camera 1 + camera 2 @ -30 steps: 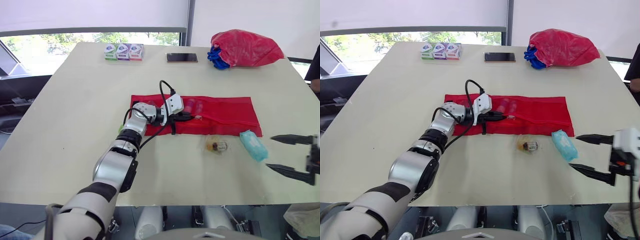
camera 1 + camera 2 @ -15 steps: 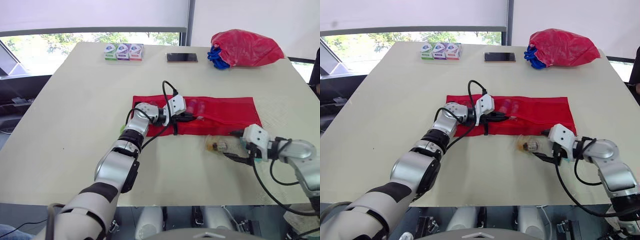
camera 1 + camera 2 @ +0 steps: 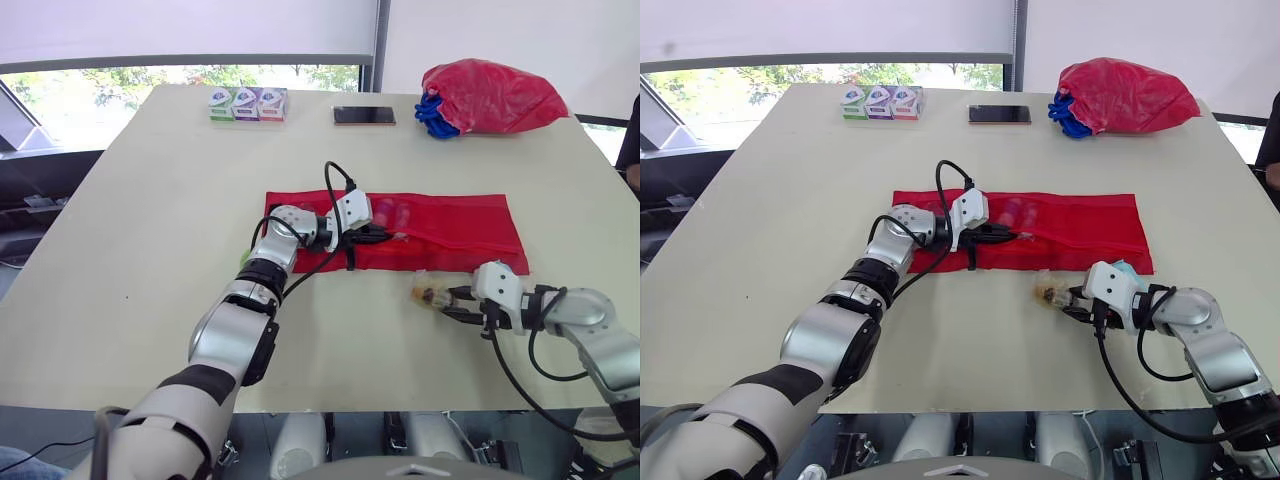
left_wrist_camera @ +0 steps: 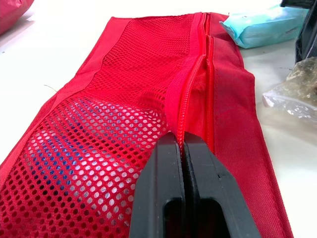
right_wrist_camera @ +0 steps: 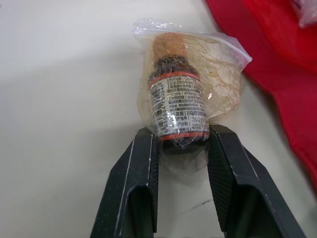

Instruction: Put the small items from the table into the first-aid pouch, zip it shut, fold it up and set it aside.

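The red first-aid pouch [image 3: 450,225] lies flat mid-table with its mesh side up and its zipper partly open. My left gripper [image 3: 385,236] is shut on the pouch's zipper edge [image 4: 184,141]. A small brown bottle in a clear plastic bag [image 5: 178,106] lies on the table just in front of the pouch. My right gripper [image 3: 458,298] has its two fingers [image 5: 143,163] pressed against the bottle's base from both sides. A teal tissue packet [image 4: 262,27] lies beside the pouch's right end, partly hidden behind my right wrist in the eye views.
A red plastic bag [image 3: 490,95] with something blue under it sits at the back right. A phone [image 3: 364,116] and three small boxes [image 3: 247,103] lie along the far edge. A person's arm [image 3: 630,130] shows at the right border.
My right gripper came in from the table's right edge, wide open, reached the bagged bottle and closed its fingers around it. The left gripper has not moved.
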Robot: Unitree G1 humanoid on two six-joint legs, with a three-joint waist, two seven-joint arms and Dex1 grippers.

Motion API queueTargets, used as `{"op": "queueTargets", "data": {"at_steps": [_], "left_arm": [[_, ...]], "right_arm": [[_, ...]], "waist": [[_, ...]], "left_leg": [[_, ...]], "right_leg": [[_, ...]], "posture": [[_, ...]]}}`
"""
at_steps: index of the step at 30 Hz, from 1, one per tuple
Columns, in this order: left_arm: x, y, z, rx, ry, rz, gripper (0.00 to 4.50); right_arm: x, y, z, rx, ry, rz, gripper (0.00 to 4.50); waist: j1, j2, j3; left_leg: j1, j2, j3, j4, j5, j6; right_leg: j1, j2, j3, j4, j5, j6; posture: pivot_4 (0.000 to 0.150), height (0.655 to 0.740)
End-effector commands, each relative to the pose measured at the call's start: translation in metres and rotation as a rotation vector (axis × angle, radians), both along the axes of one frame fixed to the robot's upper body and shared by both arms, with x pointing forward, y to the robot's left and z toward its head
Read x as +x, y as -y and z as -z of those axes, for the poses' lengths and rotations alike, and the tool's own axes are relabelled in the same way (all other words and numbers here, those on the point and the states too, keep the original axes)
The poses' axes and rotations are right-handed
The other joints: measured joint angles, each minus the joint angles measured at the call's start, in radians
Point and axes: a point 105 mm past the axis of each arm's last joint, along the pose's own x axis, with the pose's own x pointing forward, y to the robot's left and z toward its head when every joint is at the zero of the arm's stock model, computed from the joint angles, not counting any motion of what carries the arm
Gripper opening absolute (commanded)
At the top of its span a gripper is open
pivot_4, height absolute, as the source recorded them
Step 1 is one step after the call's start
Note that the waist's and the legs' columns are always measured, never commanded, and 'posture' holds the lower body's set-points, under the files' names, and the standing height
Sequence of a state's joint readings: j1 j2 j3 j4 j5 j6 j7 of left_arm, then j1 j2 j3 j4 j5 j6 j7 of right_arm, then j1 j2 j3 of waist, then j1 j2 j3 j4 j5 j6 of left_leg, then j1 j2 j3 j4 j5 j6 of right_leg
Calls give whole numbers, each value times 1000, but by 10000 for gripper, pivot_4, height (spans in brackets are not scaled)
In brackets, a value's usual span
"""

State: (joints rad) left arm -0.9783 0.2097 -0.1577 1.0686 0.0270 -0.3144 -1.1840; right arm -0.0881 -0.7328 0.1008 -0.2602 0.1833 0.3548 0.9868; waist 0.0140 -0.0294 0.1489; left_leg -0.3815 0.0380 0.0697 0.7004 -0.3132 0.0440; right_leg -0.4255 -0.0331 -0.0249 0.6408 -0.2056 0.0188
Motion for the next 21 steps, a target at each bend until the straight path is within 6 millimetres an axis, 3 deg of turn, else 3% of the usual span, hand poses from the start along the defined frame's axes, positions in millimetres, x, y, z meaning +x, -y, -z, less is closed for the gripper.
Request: {"op": "queueTargets", "data": {"at_steps": [1,8,14,21], "left_arm": [[1,7,-19,-25,66,30,0],[-1,9,-17,-23,59,44,0],[-2,12,-17,-27,56,52,0],[-5,15,-14,-29,48,66,0]], "right_arm": [[14,-11,-26,76,36,149,8400],[29,-30,-36,159,-100,418,8400],[42,-26,-30,174,-169,639,8400],[62,-28,-36,358,-157,924,8400]], "waist": [[-2,0,0],[1,0,0],[0,0,0],[-1,1,-1]], "left_leg": [[0,0,0,0,0,0],[0,1,-1,1,0,0],[-2,0,-1,1,0,0],[-2,0,-2,1,0,0]], "right_leg": [[0,0,0,0,0,0],[0,0,-1,1,0,-1],[0,-1,-2,0,0,0],[-1,0,-2,1,0,0]], "posture": [[1500,7400],[1500,7400],[1500,7400],[1500,7400]]}}
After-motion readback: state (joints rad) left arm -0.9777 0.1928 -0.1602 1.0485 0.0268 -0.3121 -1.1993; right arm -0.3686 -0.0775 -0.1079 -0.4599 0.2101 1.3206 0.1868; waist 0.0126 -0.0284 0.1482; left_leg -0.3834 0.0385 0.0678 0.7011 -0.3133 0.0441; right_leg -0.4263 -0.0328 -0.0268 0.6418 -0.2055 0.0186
